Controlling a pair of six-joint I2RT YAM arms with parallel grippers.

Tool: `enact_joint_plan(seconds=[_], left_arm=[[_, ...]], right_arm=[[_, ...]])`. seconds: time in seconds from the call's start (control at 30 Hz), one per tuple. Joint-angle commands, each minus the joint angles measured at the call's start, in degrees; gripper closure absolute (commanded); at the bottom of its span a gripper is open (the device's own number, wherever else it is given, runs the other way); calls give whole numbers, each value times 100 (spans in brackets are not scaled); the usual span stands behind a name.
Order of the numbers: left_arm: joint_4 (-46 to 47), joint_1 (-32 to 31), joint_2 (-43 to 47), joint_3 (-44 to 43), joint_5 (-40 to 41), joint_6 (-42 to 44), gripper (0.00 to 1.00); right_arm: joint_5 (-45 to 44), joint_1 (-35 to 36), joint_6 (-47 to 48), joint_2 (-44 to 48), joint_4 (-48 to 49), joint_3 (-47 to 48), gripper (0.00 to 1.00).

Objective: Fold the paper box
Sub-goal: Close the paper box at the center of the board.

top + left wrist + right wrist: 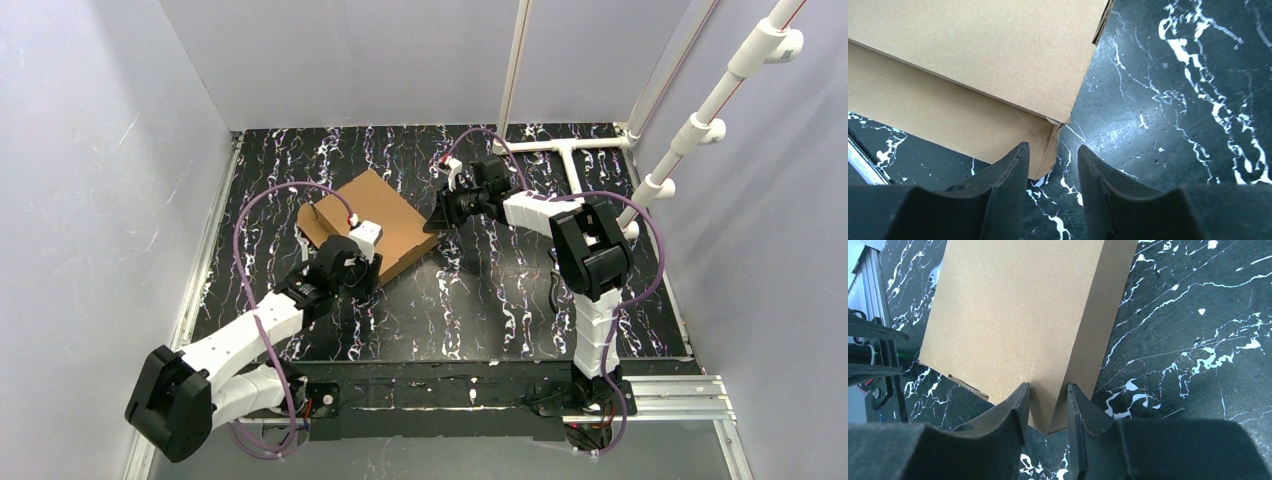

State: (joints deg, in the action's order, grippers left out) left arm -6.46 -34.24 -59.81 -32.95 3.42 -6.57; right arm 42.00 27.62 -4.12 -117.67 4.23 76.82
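The paper box [378, 212] is brown cardboard, folded into a shallow shape with the flap on its left side still open, and lying skewed on the black marbled table. My left gripper [366, 262] is at its near corner. In the left wrist view the box [988, 55] fills the upper left. Its corner flap reaches between the jaws of the left gripper [1052, 150], which stands open with the right finger clear of the cardboard. My right gripper [441, 216] is at the box's right corner. In the right wrist view that corner of the box [1013, 310] sits wedged between the jaws of the right gripper [1047, 390], which is shut on it.
A white pipe frame [572, 150] stands at the back right, behind the right arm. Grey walls close in the table, with a metal rail [205, 260] along its left edge. The left arm's hardware [873, 365] shows beyond the box in the right wrist view.
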Motion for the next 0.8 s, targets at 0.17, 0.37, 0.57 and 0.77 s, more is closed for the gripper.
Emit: enact_joint_plan(seconds=[0.17,0.37,0.57,0.77], left_arm=[[455,-13,-252,160,-306,605,64],[163,-30,-507,-29,-250,631,65],[-62,-68,-507,-109,-103,988,64],[-224,-139,-752,-219,4,1206,64]], right_arm=[[-421,9,291,-409,-1025,-176,64],[-399,-10,282,-415,-1027,-176,64],[-382,-19,280,-406,-1021,-176,64],[-375,-19,271,-413,-1012,-176,64]])
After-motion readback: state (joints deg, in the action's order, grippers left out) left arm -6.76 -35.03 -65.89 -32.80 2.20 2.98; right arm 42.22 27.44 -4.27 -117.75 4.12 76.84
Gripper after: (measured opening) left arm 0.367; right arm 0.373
